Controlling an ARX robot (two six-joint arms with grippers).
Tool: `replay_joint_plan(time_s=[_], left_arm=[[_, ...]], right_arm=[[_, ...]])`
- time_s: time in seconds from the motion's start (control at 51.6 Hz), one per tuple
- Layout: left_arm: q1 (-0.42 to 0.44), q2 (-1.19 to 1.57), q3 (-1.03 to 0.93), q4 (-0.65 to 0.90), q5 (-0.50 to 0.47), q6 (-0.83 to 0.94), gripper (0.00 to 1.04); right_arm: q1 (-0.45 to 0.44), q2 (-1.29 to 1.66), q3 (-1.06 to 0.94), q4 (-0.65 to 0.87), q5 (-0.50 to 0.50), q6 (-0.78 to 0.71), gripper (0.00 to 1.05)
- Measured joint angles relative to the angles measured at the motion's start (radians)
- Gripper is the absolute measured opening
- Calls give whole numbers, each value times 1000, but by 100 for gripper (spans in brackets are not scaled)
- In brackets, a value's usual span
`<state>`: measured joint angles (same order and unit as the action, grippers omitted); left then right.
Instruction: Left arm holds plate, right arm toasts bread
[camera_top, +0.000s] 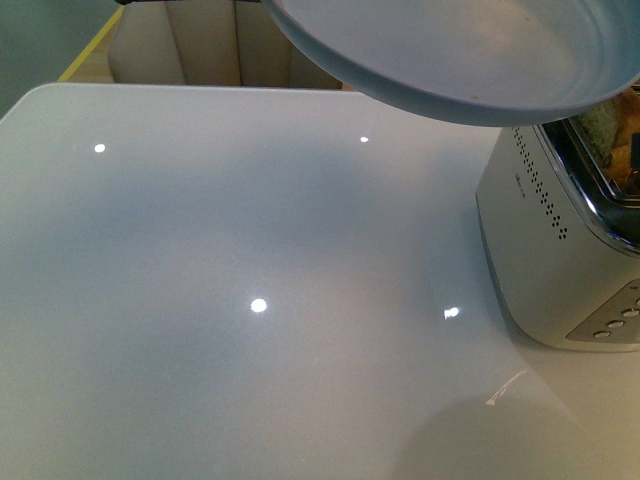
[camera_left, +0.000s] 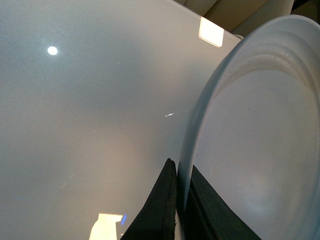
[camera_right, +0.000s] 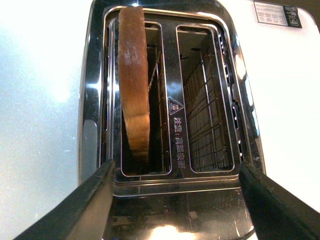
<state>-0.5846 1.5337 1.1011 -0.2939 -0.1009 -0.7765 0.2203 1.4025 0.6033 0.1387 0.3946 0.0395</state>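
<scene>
From the front, one plate (camera_top: 450, 60) hangs tilted above the bench (camera_top: 250, 300), beside one toaster (camera_top: 550, 260). At the left wrist, the left gripper (camera_left: 181, 200) is clamped on the plate's rim. At the right wrist, one bread (camera_right: 134, 75) slice stands in one of two slots (camera_right: 205, 100), with the right gripper (camera_right: 176, 172) spread wide and empty.

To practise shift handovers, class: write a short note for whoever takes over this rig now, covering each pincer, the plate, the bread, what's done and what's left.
Left pincer: shut on the rim of the plate, which is held tilted in the air near the toaster.
Right pincer: open, empty, above the toaster.
Bread: upright in one slot, top sticking out; other slot empty.
Done: plate held, bread in toaster.
Left: toasting state unclear; probably lift the slice onto the plate.
</scene>
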Motion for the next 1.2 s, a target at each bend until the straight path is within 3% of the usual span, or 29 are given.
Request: replay_joint_plan(time_s=[0.097, 0.562, 0.659, 0.736, 0.93, 1.085, 1.201], left_arm=[[0, 0, 0, 0, 0, 0, 3], [0, 0, 0, 0, 0, 0, 3], [0, 0, 0, 0, 0, 0, 3], [0, 0, 0, 0, 0, 0, 3], [0, 0, 0, 0, 0, 0, 3], [0, 0, 0, 0, 0, 0, 3], [0, 0, 0, 0, 1, 0, 3]], right_arm=[[-18, -81, -23, -31, -32, 21, 97], [-54, -455, -130, -143, -135, 45, 94], [-87, -552, -305, 254, -264, -2, 77], [-107, -607, -386, 422, -288, -16, 62], [-182, -700, -467, 414, -382, -31, 29], [-216, -775, -504, 381, -392, -34, 2], [-217, -827, -527, 351, -392, -36, 2]])
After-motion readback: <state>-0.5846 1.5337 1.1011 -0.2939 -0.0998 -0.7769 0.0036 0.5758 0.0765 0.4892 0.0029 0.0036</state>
